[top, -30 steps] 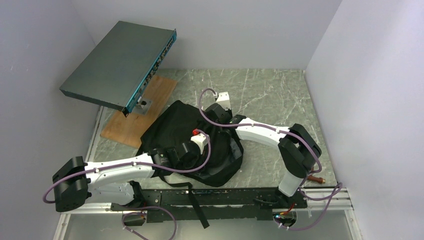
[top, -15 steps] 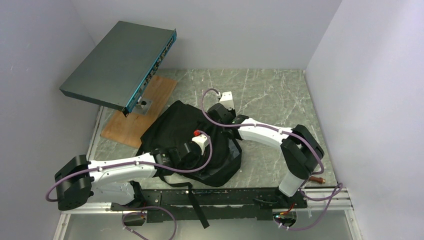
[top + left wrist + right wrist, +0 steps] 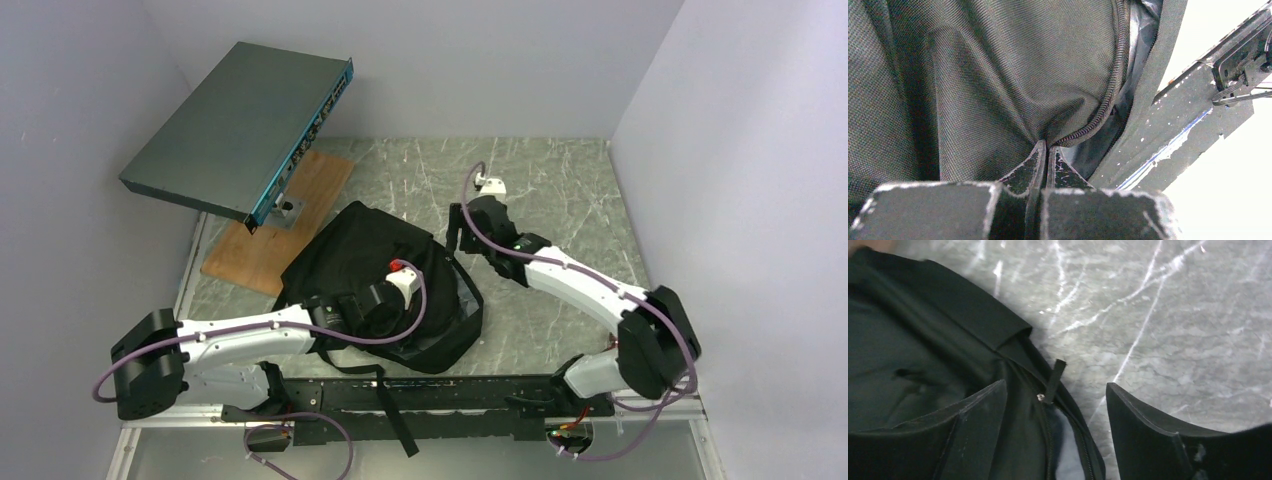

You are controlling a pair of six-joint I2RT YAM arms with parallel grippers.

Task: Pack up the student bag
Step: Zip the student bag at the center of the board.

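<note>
Pinching zipper edge of student bag [image 3: 380, 270], slumped on desk [image 3: 560, 190], with clenched left tool [image 3: 1047, 150]; holding right tool [image 3: 1055, 386] spread, empty, over zipper pull [image 3: 1054, 380]. Risks: thin pinch slipping, opening sagging shut; small pull missed.

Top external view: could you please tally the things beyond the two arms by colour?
Black: 1, the student bag
Grey: 1, the flat metal box, propped at a tilt
Brown: 1, the wooden board
Total: 3
</note>
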